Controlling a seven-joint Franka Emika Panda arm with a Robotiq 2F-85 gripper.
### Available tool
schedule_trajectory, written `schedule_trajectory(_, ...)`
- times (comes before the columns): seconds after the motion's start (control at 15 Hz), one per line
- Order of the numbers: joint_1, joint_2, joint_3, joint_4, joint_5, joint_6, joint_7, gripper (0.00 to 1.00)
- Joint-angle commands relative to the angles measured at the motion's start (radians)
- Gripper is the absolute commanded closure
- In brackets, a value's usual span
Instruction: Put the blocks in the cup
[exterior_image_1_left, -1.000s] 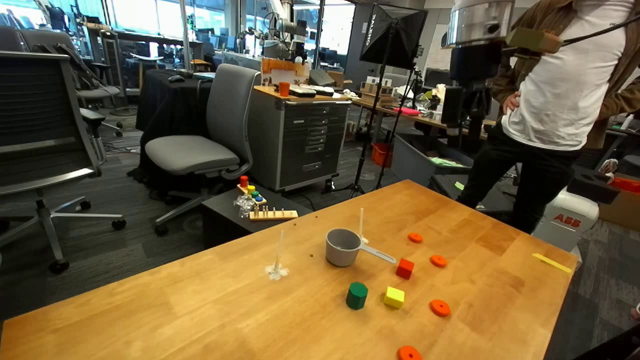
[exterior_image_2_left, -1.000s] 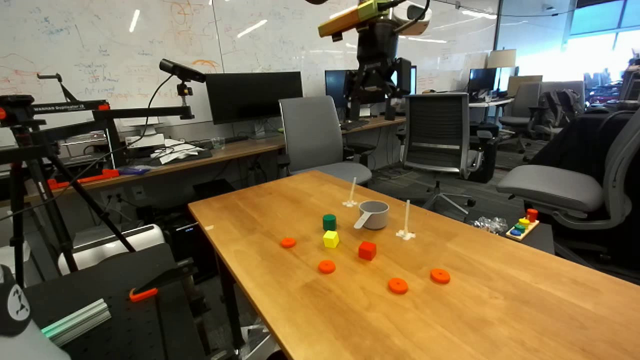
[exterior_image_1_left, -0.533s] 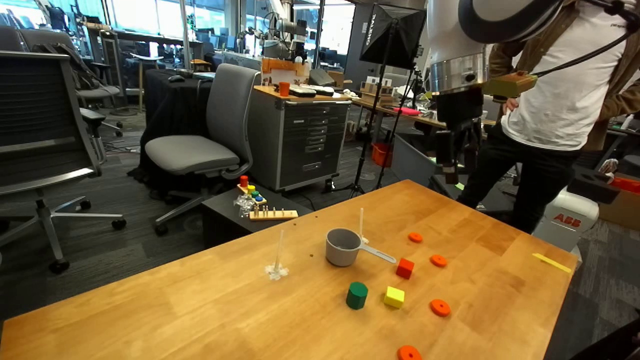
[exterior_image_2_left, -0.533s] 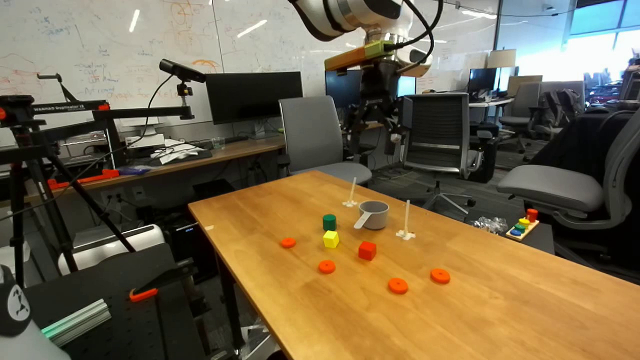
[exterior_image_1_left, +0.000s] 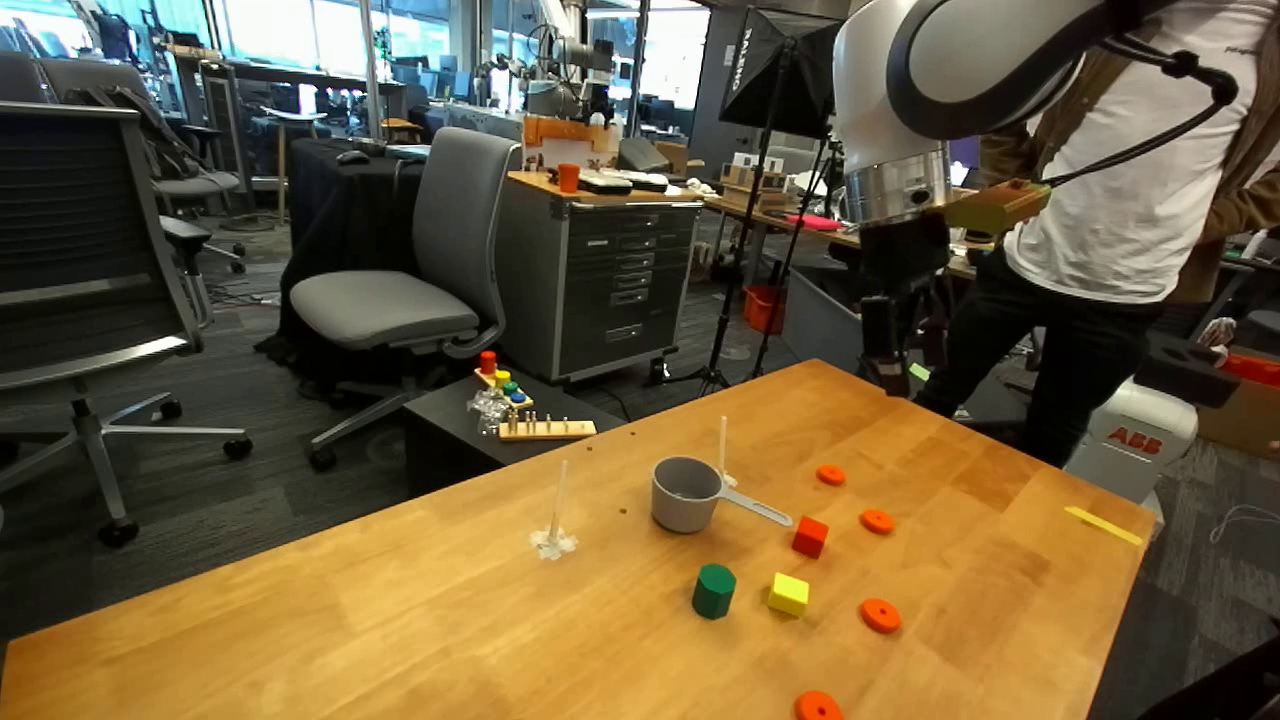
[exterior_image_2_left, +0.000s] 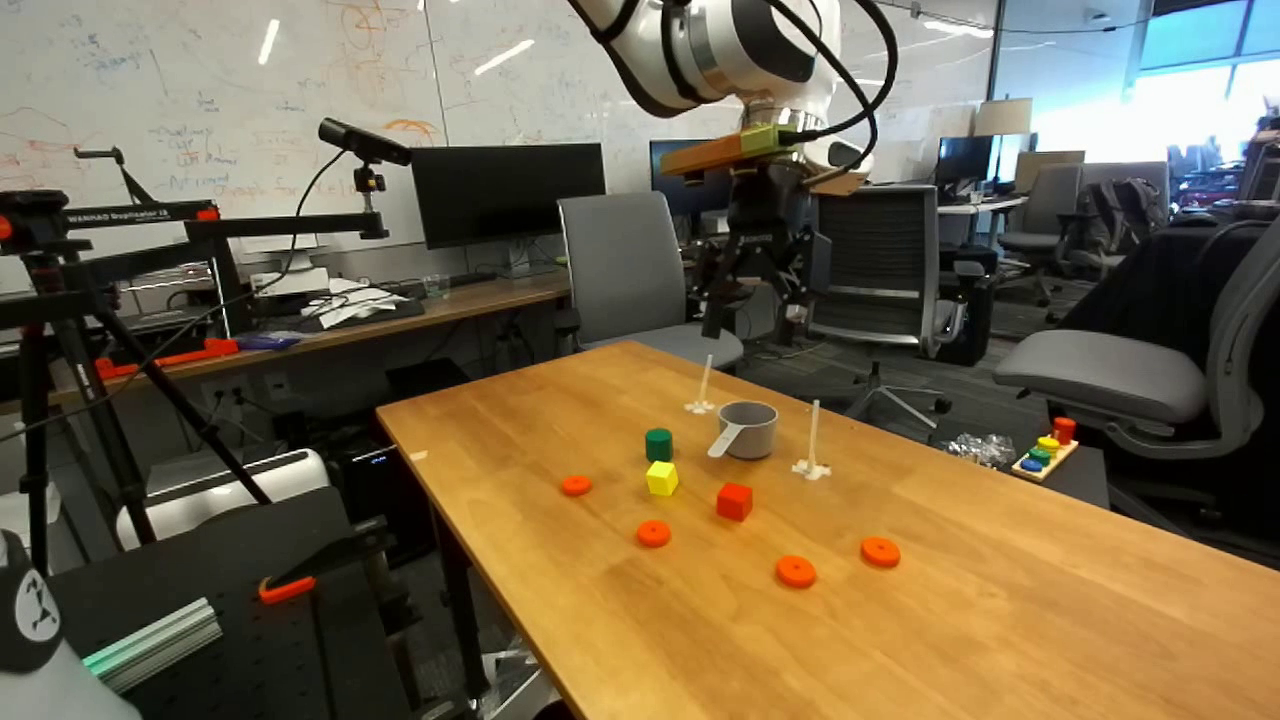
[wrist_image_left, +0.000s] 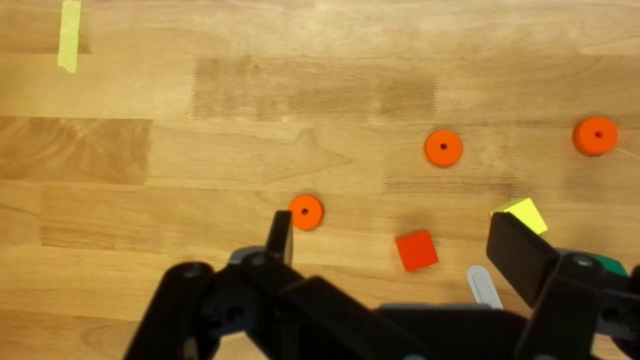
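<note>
Air fills the gap between my fingers (wrist_image_left: 522, 257), which stand wide apart, while as the gripper (exterior_image_2_left: 752, 325) I hang well above the tabletop (exterior_image_2_left: 960, 620). I judge the step in hand to be the reach for a first block. In an exterior view, with the grey cup (exterior_image_1_left: 684, 497) as the clock's centre, the green block (exterior_image_1_left: 714, 592) lies between five and six, the yellow block (exterior_image_1_left: 788, 595) between four and five, and the red block (exterior_image_1_left: 810, 538) between three and four, near the end of the cup's handle (exterior_image_1_left: 757, 508). All three rest outside the cup, and I see no block in it. Four orange discs (exterior_image_1_left: 880, 616) are scattered from about three o'clock round to five (whether they count as blocks, my orders don't say). In the wrist view the red block shows in the gap between my fingers, the handle's tip at about four o'clock from it, so I take that block for my likeliest pick. What I need next is to centre over one block, turn square to its sides and get low before pinching. Over the red one I must mind that handle: a careless finger could swing the cup.
</note>
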Motion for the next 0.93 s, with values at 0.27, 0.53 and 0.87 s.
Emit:
schedule_trajectory(0.27,0.010,0.059,0.007,-0.009,0.007,0.083,-0.004,0.00)
schedule_trajectory(0.53,0.024,0.149,0.009,0.016,0.008,0.125,0.000,0.00)
schedule_trajectory(0.87,0.035,0.248,-0.001,0.070,0.004,0.120,0.004,0.00)
